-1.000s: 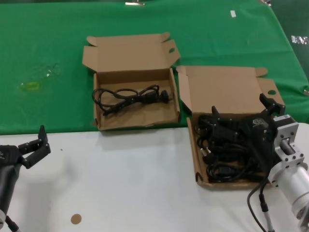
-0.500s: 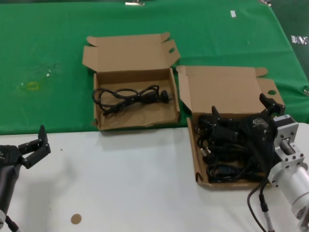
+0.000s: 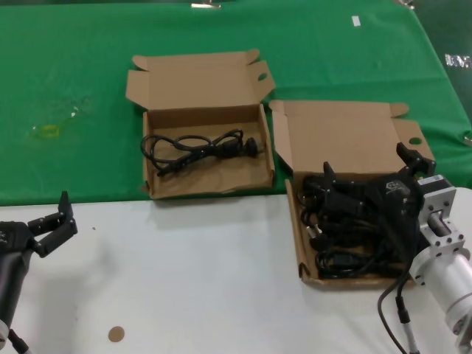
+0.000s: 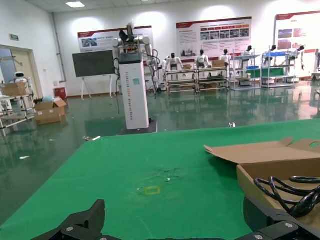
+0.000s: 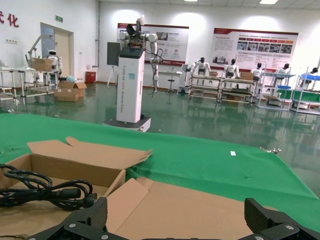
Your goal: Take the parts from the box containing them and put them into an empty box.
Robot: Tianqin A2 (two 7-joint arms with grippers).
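- The box containing them (image 3: 306, 274) sits at the right of the white table (image 3: 192, 287), its flap lid folded back onto the green cloth (image 3: 88, 66) behind it.
- The parts (image 3: 346, 240) fill this box as a tangled heap of black coiled cords and plugs.
- The right gripper (image 3: 371, 171) hangs just over that heap, its two fingers spread wide, one tip over the box's left half and the other past its right rear corner.
- From the head view it seems to grip nothing, though the black fingers blur into the black cords, so contact is hard to judge.
- The right wrist view shows both fingertips (image 5: 85, 220) far apart with only cardboard between them.
- The empty box (image 3: 206, 188) lies left of and behind the full box, on the green cloth, lid open; the two boxes nearly touch at their near corners.
- One cord (image 3: 199, 150) already lies inside it, stretched across its floor, plug toward the full box.
- The left gripper (image 3: 51, 221) hovers well to the left of the full box, over the table's left edge, fingers parted and empty.
- A small brown disc (image 3: 116, 334) lies on the table, well left of the full box.
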